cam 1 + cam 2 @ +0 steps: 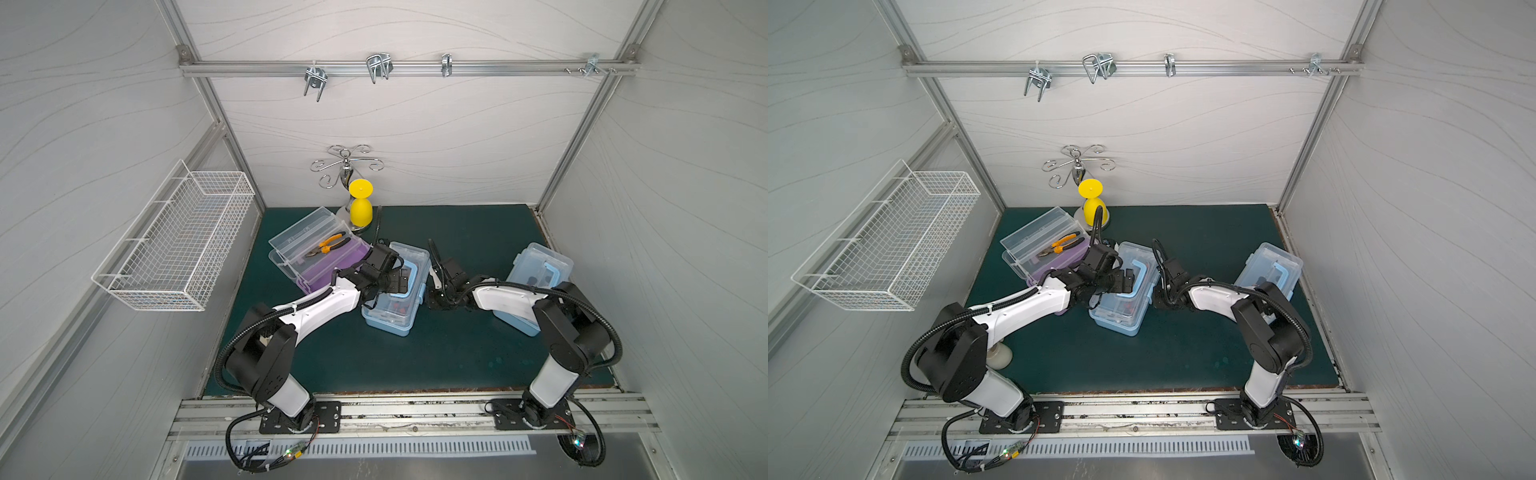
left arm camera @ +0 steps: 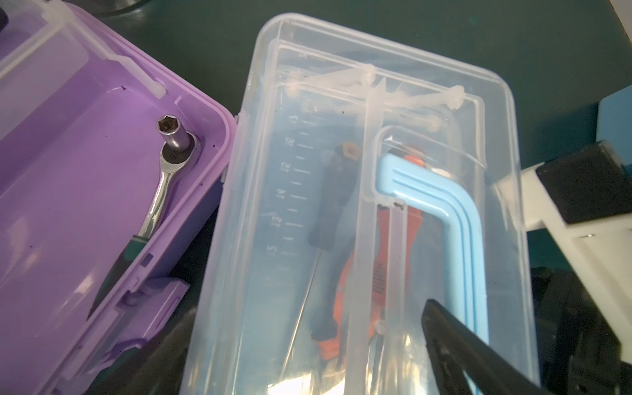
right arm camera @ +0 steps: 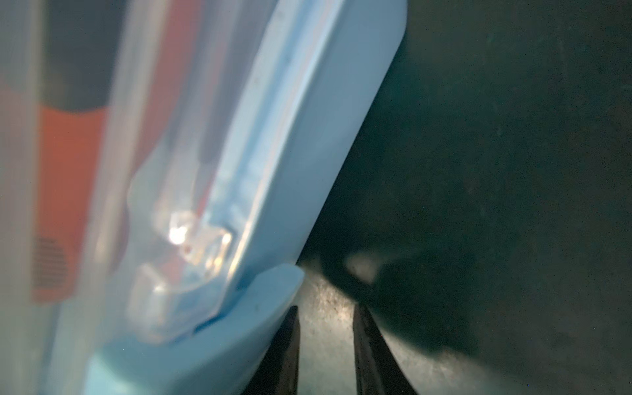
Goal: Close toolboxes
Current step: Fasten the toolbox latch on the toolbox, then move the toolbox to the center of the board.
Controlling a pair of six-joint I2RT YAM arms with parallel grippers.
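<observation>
Seen in a top view, the purple toolbox [image 1: 332, 272] stands open at the back left of the green table [image 1: 415, 365], with its clear lid raised and orange-handled pliers [image 1: 326, 246] lying in its clear tray. Just beside it, a light blue toolbox [image 1: 392, 318] sits with its lid down and the left gripper [image 1: 395, 283] over its top. The right gripper [image 1: 435, 296] is low at that box's right side. A second light blue toolbox [image 1: 536, 266] lies further right, partly behind the right arm. A white wire basket [image 1: 174, 245] hangs on the left wall
</observation>
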